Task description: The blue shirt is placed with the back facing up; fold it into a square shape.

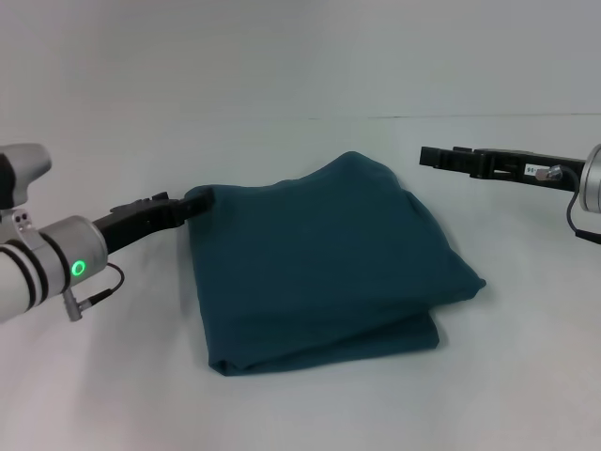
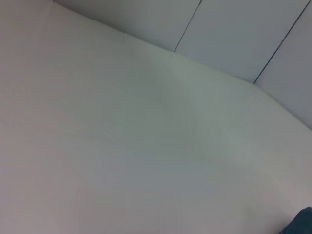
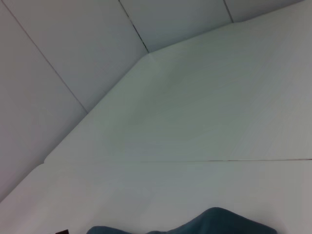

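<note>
- Left gripper [image 1: 194, 203] sits at the far-left corner of the blue shirt [image 1: 329, 263]; its dark fingers meet the cloth right at that corner and are open, not gripping the fabric there.
- The fingers are wide apart, so I read it as an open gripper at the corner layers, not a grip.
- Right gripper [image 1: 427, 156] hovers off the shirt's far-right side, near it but apart, touching nothing. Fingers point toward the shirt; whether open or closed, cannot tell.
- Blue shirt lies on the white bench [image 1: 113, 395], about mid-bench, already folded into a rough rectangle of stacked layers.
- Upper layer is skewed: its right corner sticks out past the lower layer on the near-right side, and the lower layer's edge shows along the near side.
- Far edge humps up a little between the two grippers, so the cloth is not fully flat.
- Judgement: the left gripper is at the corner because a corner lets the arm steer or tug a whole layer into line; the right arm stays clear so it does not drag the fold.
- Judgement: folding is mostly done; what is left is squaring the layers and flattening.
- Left wrist view gives mostly bare bench with a sliver of the shirt [image 2: 303, 222] in one corner.
- Right wrist view shows the shirt's humped edge [image 3: 219, 222] at the frame's margin; none of its own fingers visible.
</note>
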Controlling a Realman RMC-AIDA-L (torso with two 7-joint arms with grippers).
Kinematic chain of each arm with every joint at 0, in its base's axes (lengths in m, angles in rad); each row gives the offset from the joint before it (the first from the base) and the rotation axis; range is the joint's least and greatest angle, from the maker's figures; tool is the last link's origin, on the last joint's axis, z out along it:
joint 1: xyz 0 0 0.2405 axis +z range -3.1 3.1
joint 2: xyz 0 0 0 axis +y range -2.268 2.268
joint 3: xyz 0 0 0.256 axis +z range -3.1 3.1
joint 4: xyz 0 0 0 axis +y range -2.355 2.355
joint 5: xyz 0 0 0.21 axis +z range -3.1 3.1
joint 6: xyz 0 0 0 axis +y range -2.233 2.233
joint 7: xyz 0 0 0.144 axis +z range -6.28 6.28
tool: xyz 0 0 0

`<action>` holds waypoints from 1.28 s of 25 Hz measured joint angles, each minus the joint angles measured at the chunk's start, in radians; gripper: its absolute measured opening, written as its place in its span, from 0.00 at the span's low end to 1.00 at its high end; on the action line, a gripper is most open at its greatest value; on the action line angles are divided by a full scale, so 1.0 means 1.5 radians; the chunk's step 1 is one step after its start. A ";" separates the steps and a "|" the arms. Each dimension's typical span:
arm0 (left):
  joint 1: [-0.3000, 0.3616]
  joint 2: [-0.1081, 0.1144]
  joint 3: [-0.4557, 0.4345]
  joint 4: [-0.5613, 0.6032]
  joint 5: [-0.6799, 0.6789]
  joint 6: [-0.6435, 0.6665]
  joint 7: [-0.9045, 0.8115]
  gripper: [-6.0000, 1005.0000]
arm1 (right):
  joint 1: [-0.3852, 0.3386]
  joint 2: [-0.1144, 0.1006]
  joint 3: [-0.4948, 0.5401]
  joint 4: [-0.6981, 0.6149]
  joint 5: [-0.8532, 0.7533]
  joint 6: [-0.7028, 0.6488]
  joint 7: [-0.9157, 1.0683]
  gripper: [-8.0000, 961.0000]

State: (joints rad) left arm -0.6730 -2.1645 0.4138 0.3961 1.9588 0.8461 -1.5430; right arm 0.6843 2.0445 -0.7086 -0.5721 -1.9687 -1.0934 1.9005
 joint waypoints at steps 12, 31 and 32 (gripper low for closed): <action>-0.018 0.000 0.006 -0.024 0.004 -0.020 0.018 0.86 | 0.001 0.003 0.000 0.005 0.001 0.010 0.000 0.78; -0.024 -0.001 0.038 -0.030 0.001 -0.019 0.020 0.66 | 0.003 0.005 0.000 0.008 0.002 0.014 0.000 0.78; -0.024 -0.001 0.038 -0.029 0.001 -0.019 0.020 0.63 | 0.003 0.006 0.000 0.008 0.002 0.014 0.000 0.78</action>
State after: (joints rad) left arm -0.7087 -2.1660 0.4709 0.3523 1.9604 0.8182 -1.5130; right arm 0.6887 2.0530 -0.7087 -0.5599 -1.9664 -1.0719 1.9006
